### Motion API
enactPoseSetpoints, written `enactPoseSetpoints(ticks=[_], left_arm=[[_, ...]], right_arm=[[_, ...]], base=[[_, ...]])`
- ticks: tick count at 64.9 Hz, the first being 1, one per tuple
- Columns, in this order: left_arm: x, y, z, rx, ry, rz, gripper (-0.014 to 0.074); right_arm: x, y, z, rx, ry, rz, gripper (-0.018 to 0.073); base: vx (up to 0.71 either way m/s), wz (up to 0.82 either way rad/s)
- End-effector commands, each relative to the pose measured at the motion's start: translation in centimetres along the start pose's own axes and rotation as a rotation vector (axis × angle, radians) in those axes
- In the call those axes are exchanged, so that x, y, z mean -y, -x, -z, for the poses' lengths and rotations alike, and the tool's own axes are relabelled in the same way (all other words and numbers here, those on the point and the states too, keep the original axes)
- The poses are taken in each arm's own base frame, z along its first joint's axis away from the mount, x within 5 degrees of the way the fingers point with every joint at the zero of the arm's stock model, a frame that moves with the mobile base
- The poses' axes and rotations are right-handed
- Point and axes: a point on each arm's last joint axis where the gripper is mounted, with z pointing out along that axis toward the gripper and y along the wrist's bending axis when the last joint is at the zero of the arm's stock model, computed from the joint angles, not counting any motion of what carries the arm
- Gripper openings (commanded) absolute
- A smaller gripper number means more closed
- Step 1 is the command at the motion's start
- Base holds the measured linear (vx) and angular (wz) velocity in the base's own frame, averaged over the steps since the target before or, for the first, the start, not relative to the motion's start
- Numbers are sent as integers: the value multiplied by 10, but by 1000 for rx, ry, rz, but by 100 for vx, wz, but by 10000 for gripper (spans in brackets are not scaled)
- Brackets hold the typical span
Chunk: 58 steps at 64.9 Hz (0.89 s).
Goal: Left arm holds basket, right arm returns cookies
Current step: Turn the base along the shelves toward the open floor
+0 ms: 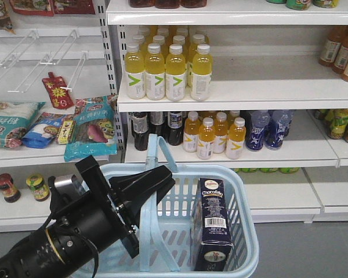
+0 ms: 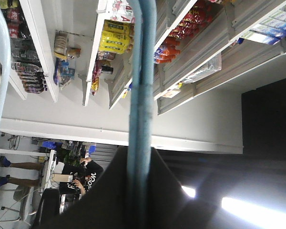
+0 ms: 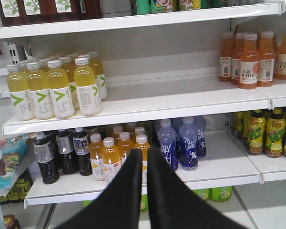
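Pinches the slotted light-blue plastic basket (image 1: 246, 202) by its flat handle (image 2: 142, 86) with the left gripper (image 1: 162, 178). Carries the cookies (image 1: 213, 226), an upright navy cardboard box, inside, just right of that gripper. Shows the right gripper (image 3: 144, 160) empty, matte fingers nearly touching.

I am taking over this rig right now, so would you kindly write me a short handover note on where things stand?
The left claw is shut on the raised handle of the basket, in front of the shelves.
The right claw is shut and empty, facing the drink shelves, not at the basket.
The cookies stand upright inside the basket, near its right wall, with nothing gripping them.
Done: basket grasped.
Left: the right claw must open, lift the cookies out and return them to a shelf.
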Motion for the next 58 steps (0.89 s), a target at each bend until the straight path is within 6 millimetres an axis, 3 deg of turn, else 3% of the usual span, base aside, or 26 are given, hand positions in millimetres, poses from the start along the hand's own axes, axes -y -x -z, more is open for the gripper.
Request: enactPoseSetpoints(ticks=[1,34,58], left_arm=[[39,-13,2,-103,-334,3,-3],[39,-13,2,-103,-334,3,-3],[39,-13,2,-103,-334,3,-3]], right_arm=[[0,1,0,65,1,15,-6],[0,1,0,65,1,15,-6],[0,1,0,65,1,15,-6]], base=[[33,3],[27,-4],[15,-32]])
